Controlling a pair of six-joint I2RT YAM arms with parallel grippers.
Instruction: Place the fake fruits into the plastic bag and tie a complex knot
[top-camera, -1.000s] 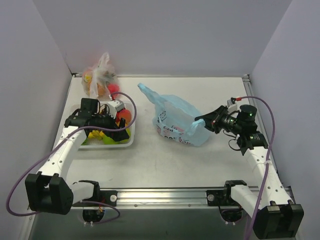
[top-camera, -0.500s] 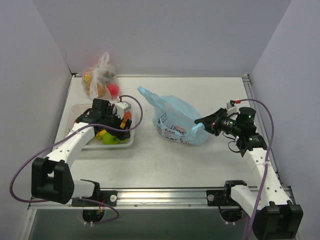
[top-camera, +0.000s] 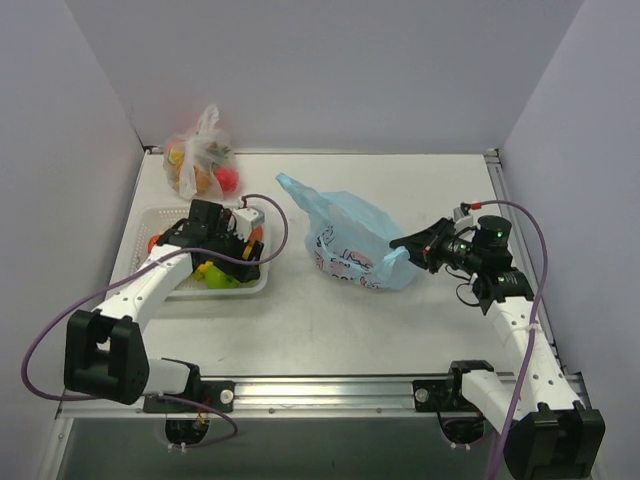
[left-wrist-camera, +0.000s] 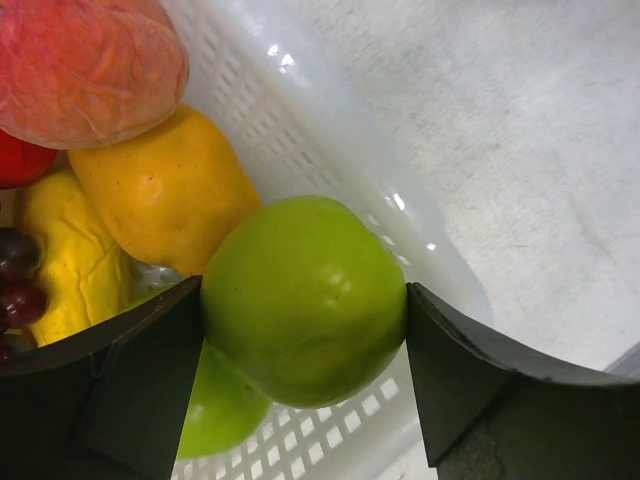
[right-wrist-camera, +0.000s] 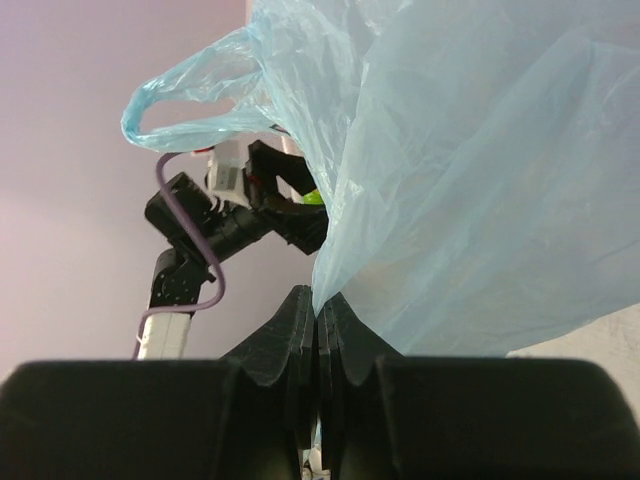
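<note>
Left tool (left-wrist-camera: 303, 292) clasps green apple (left-wrist-camera: 308, 275); right tool (right-wrist-camera: 318, 303) pinches plastic bag (right-wrist-camera: 480, 200).

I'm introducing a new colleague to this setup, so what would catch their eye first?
The light-blue plastic bag, crumpled mid-table, with the right gripper pinching its right edge. Then the white basket at the left, heaped with bright fake fruits, where the left gripper holds a green apple.

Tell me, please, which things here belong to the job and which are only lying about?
Job:
- green apple
- other fake fruits beside it
- light-blue plastic bag

Lying about:
- clear tied bag of fruits, far left corner
- white basket, only a container
</note>
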